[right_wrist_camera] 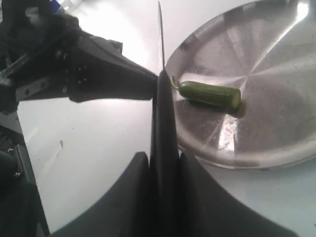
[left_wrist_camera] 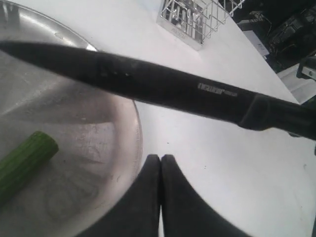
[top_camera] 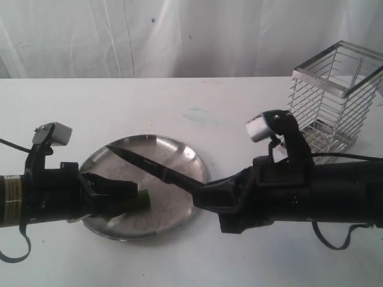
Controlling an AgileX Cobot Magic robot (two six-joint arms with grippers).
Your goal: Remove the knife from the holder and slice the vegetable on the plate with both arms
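On the round steel plate [top_camera: 179, 152] lies the green vegetable [top_camera: 142, 200], one end cut flat [right_wrist_camera: 210, 94]. My right gripper [top_camera: 200, 194] is shut on the black handle of the knife [top_camera: 149, 164]. The dark blade slants over the plate above the vegetable, its tip toward the plate's far left rim. My left gripper [top_camera: 134, 189] is shut with nothing between its fingers [left_wrist_camera: 160, 160]. Its tip [right_wrist_camera: 148, 84] is held well above the table, clear of the vegetable. In the left wrist view the vegetable [left_wrist_camera: 24, 160] lies beside the fingers and the knife [left_wrist_camera: 163, 86] crosses above.
The wire holder [top_camera: 335, 101] stands at the back right of the white table, apart from both arms. A faint bluish smudge [top_camera: 200, 113] marks the table behind the plate. A white cloth hangs along the back.
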